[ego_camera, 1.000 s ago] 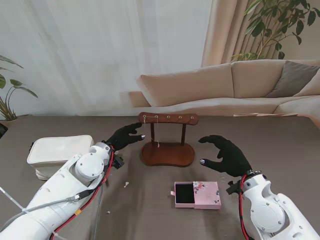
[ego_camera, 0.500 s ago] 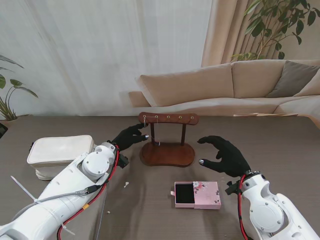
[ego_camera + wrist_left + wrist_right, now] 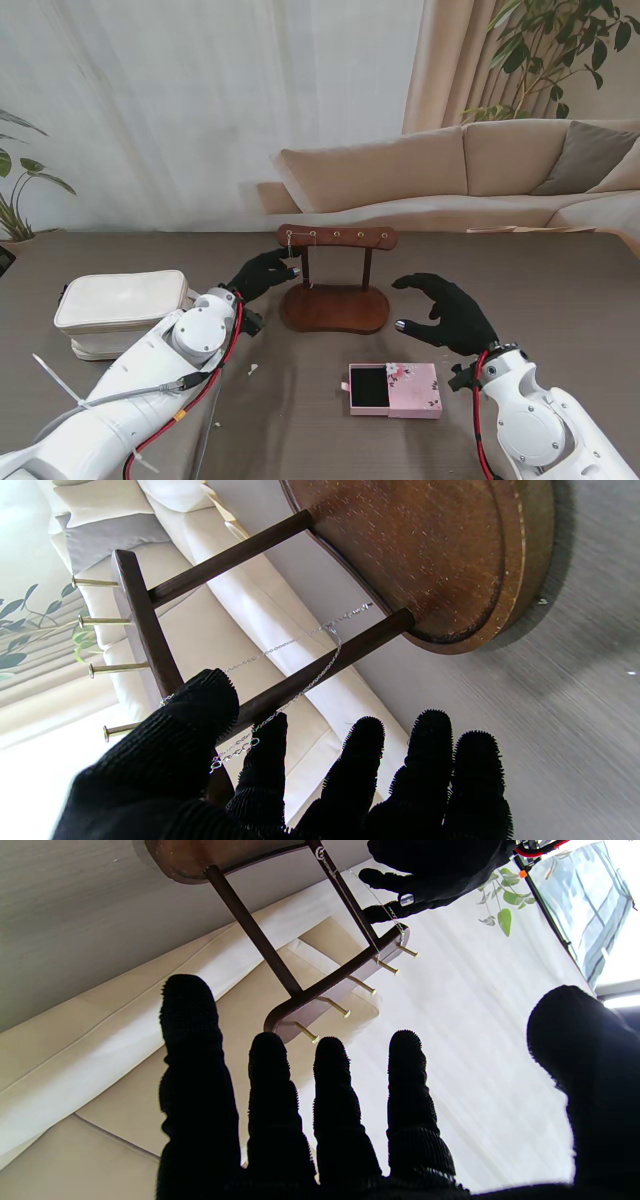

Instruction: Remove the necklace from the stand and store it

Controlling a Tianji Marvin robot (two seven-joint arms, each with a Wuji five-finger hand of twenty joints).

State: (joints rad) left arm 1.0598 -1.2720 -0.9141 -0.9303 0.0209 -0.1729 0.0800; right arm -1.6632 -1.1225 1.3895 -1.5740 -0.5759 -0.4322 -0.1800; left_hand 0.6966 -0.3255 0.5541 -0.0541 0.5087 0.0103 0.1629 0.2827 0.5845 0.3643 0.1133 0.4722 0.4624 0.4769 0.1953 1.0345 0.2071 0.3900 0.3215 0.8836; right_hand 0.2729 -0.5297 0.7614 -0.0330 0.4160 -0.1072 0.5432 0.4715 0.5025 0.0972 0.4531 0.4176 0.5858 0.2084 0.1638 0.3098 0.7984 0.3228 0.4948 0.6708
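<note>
- Necklace (image 3: 295,642): thin silver chain, hung from the left-end pegs of the wooden stand (image 3: 334,306), draped beside its left post.
- Left robot hand (image 3: 262,273): thumb and forefinger apart beside the chain, not gripping it.
- Right robot hand (image 3: 448,312): fingers spread, holding nothing, right of the stand.
- Pink box (image 3: 395,390): drawer open, on the worktop nearer to me.
- White pouch (image 3: 118,305): far left.

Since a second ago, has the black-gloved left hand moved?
Yes. The black-gloved left hand has shifted slightly right, toward the dark wooden necklace stand, whose base has stayed put; its fingertips now sit by the thin silver chain at the stand's left post.
</note>
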